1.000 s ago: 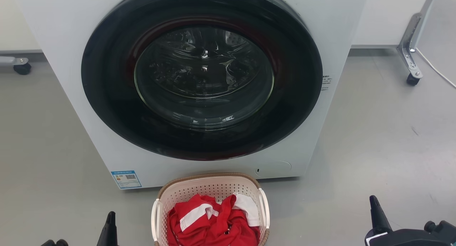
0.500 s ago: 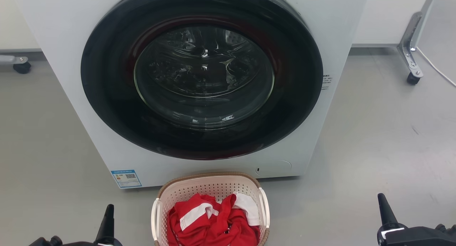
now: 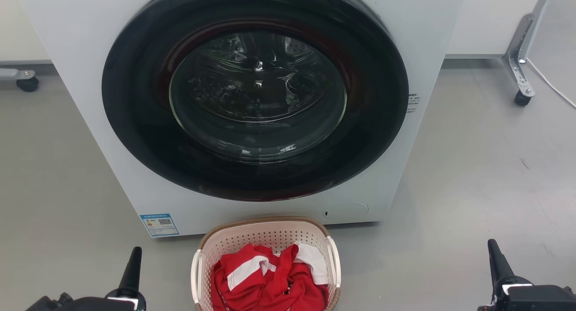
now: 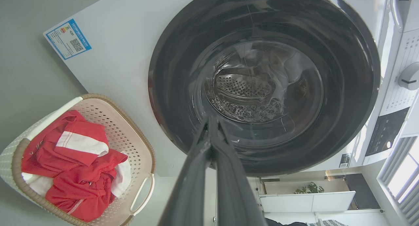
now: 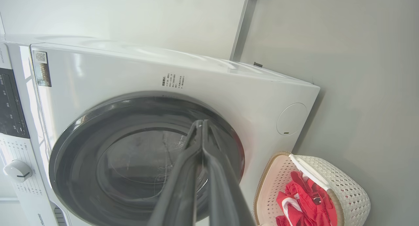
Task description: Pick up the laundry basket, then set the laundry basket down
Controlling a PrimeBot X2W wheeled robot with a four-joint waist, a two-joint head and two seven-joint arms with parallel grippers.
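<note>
The laundry basket is cream-white and perforated, with a brown woven rim and white side handles. It stands on the floor right in front of the washing machine and holds red and white clothes. The basket also appears at the lower left of the left wrist view, and the basket at the lower right of the right wrist view. My left gripper is shut, on the floor side left of the basket and apart from it. My right gripper is shut, well to the right. Both fingertip pairs, left and right, meet with nothing between them.
The white washing machine with its closed dark round door rises just behind the basket. A castor leg and a cable stand at the far right, another castor at the far left. Grey floor lies on both sides.
Both grippers have moved outward from the basket: the left a little to the left, the right clearly to the right. The basket has stayed put.
</note>
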